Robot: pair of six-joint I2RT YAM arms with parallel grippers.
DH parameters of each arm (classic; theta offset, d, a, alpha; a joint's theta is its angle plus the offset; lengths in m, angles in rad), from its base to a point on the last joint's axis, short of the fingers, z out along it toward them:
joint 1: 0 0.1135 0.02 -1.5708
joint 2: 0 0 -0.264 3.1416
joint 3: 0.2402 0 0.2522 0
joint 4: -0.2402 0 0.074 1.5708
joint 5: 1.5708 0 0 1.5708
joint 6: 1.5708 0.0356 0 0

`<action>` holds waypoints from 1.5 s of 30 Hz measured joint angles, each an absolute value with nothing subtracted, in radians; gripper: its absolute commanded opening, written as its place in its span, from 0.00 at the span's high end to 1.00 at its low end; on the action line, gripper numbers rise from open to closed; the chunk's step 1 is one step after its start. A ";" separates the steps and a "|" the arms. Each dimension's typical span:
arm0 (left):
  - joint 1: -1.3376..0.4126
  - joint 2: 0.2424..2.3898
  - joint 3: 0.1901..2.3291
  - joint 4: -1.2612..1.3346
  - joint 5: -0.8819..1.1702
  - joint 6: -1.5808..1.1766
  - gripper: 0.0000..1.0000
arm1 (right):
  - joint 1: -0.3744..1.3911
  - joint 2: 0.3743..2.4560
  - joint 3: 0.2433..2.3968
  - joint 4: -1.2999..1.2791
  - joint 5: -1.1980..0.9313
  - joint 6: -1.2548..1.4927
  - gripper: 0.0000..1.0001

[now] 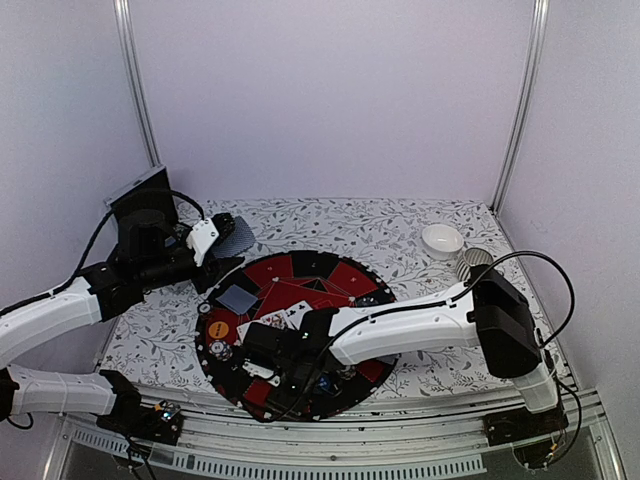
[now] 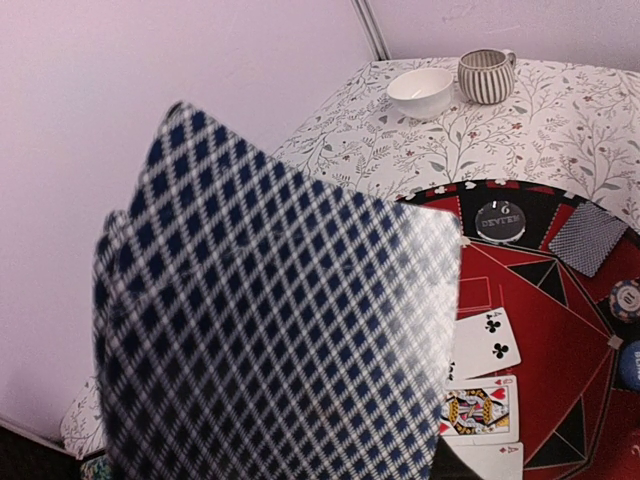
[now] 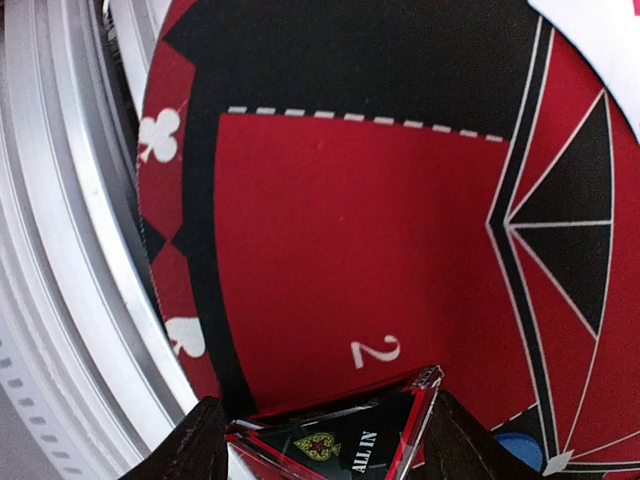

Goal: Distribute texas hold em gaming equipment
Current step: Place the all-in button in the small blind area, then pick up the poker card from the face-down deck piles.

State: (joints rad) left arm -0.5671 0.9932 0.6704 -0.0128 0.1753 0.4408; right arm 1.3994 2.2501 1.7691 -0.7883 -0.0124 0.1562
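Observation:
My left gripper (image 1: 218, 240) hovers at the round mat's far left rim, shut on a fan of blue-checked playing cards (image 2: 270, 320) that hides its fingers in the left wrist view. On the red and black poker mat (image 1: 345, 275) lie two face-down cards (image 2: 587, 238), three face-up cards (image 2: 485, 345), a clear dealer button (image 2: 500, 218), an orange button (image 1: 217, 328) and chips (image 2: 625, 298). My right gripper (image 3: 325, 435) is low over the mat's near sector marked 2. It is shut on the black-red "ALL IN" triangle marker (image 3: 345, 440). A blue disc (image 3: 520, 448) lies beside it.
A white bowl (image 2: 420, 92) and a ribbed grey cup (image 2: 485, 75) stand on the flowered tablecloth at the far right. The metal rail of the table's near edge (image 3: 70, 300) runs just beyond the mat beside my right gripper. White walls close in the back and sides.

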 measured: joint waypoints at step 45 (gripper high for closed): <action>-0.567 0.993 0.670 -0.014 0.191 0.443 0.57 | 1.372 2.065 1.681 -0.828 -0.113 0.054 0.11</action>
State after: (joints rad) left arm -0.5671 0.9932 0.6704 -0.0139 0.1913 0.4431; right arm 1.3716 2.0655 1.6814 -0.8276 -0.1127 0.0536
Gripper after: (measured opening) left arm 0.430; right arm 0.882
